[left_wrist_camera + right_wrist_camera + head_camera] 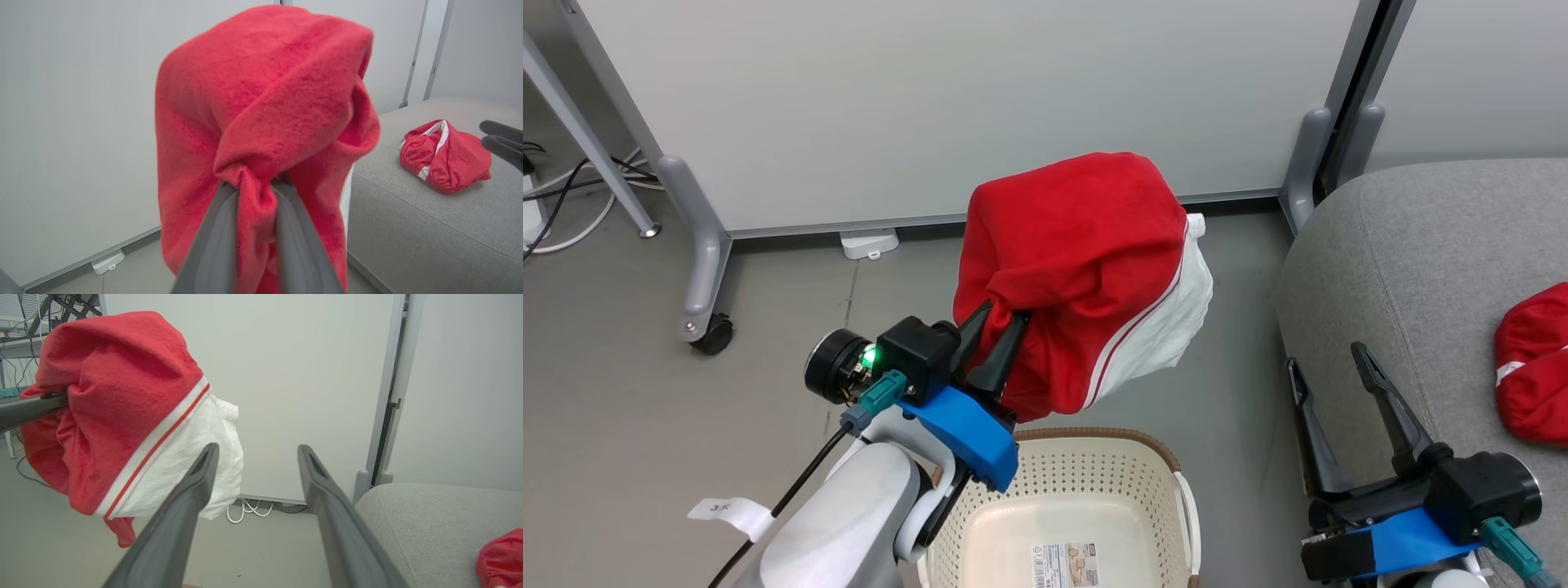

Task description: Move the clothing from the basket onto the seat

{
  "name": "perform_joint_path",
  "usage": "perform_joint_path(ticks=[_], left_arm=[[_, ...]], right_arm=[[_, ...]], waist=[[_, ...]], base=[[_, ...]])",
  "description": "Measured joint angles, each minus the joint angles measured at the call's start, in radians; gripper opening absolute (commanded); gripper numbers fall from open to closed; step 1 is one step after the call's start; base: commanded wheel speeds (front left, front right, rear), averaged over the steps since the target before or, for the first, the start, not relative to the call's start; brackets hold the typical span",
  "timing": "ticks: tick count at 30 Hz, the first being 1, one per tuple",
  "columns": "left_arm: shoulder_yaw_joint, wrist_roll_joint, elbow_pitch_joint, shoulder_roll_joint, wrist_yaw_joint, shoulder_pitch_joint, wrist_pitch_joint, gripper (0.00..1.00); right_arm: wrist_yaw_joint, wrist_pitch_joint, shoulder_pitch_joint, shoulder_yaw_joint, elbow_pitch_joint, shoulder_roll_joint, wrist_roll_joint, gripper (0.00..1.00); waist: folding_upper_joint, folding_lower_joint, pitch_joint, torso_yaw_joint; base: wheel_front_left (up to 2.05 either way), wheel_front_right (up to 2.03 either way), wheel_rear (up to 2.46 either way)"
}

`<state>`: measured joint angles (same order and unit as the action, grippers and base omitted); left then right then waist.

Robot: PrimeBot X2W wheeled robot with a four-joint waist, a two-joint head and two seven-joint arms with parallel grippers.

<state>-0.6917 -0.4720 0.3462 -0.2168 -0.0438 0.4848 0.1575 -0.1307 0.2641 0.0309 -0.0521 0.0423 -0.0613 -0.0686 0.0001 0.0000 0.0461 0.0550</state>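
Observation:
A red garment with white stripes and a white panel (1086,269) hangs in the air above the basket (1168,482), pinched by my left gripper (1001,314), which is shut on its bunched fabric (253,179). The same garment (122,416) fills the left of the right wrist view. The cream basket shows a bare bottom with a label. A second red garment (1535,367) lies on the grey seat (1405,261) at the right; it also shows as a crumpled garment (445,157) on the seat (429,220). My right gripper (1331,359) stands open over the seat's front edge, holding nothing.
A pale partition wall (931,98) on castor feet (711,331) stands behind. Cables (572,196) run along the floor at the far left. Grey floor (629,425) lies between basket and wall.

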Motion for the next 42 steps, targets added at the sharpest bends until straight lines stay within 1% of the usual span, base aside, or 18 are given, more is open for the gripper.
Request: perform_joint_path(ticks=[5, 11, 16, 21, 28, 30, 35, 42], left_arm=[[-0.006, 0.004, -0.016, -0.004, 0.003, 0.008, -0.011, 0.00], [-0.018, 0.006, -0.019, 0.001, 0.003, 0.018, -0.015, 0.00], [-0.028, 0.007, -0.019, 0.009, 0.003, 0.035, -0.015, 0.00], [-0.036, 0.014, -0.018, 0.021, 0.002, 0.056, -0.015, 0.00], [-0.053, 0.015, -0.010, 0.043, -0.002, 0.080, -0.010, 0.00], [-0.060, 0.016, -0.006, 0.052, -0.003, 0.088, -0.009, 0.00], [-0.076, 0.016, 0.006, 0.078, -0.011, 0.108, -0.001, 0.00], [-0.101, 0.014, 0.026, 0.110, -0.020, 0.124, 0.011, 0.00]], right_arm=[[0.000, 0.000, 0.001, -0.008, 0.001, 0.002, -0.003, 1.00], [0.000, 0.000, 0.006, -0.055, 0.002, 0.005, -0.007, 1.00], [0.000, 0.000, 0.037, -0.149, 0.018, 0.007, -0.011, 1.00], [0.000, 0.000, 0.100, -0.239, 0.048, 0.009, -0.013, 1.00], [0.000, 0.000, 0.198, -0.318, 0.149, 0.010, -0.013, 1.00], [0.000, 0.000, 0.228, -0.337, 0.179, 0.010, -0.027, 1.00], [0.000, 0.000, 0.297, -0.344, 0.267, 0.011, -0.035, 1.00], [0.000, 0.000, 0.361, -0.343, 0.341, 0.011, -0.076, 1.00]], waist=[[0.0000, 0.0000, 0.011, -0.002], [0.0000, 0.0000, 0.023, -0.004], [0.0000, 0.0000, 0.036, -0.005], [0.0000, 0.0001, 0.054, 0.000], [0.0000, 0.0000, 0.076, 0.013], [0.0000, 0.0001, 0.083, 0.019], [0.0000, 0.0001, 0.101, 0.036], [0.0000, 0.0001, 0.122, 0.054]], base=[[0.00, 0.00, 0.00], [0.00, 0.00, 0.00], [0.00, 0.00, 0.00], [0.00, 0.00, 0.00], [0.00, 0.00, 0.00], [0.00, 0.00, 0.00], [0.00, 0.00, 0.00], [0.00, 0.00, 0.00]])
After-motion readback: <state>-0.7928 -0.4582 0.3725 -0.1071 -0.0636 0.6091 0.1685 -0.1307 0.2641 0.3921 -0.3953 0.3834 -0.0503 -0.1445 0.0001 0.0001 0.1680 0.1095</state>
